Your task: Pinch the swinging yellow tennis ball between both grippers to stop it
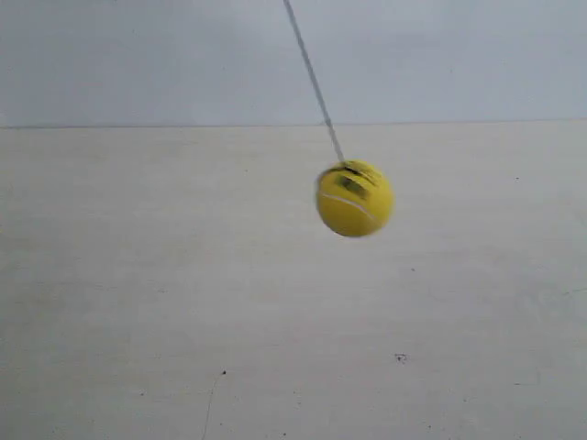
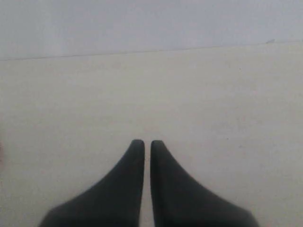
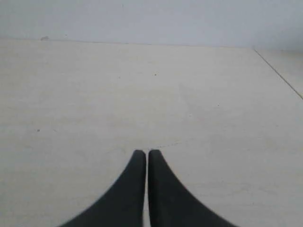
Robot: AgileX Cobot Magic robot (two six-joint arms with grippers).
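Meanwhile, left gripper (image 2: pixel 147 144): jaws all but closed, empty. The ball (image 1: pixel 354 198) hangs blurred on a slanted string (image 1: pixel 312 78) above the pale table (image 1: pixel 138 321), right of centre in the exterior view. Right gripper (image 3: pixel 144 153): likewise a slit apart, empty. Neither wrist view catches the ball, so the nearer arm cannot be told.

Pale surface (image 1: pixel 138 302), grey wall (image 1: pixel 138 55).
I see the wall meet its far edge; a dark speck (image 1: pixel 401 357) lies nearer.
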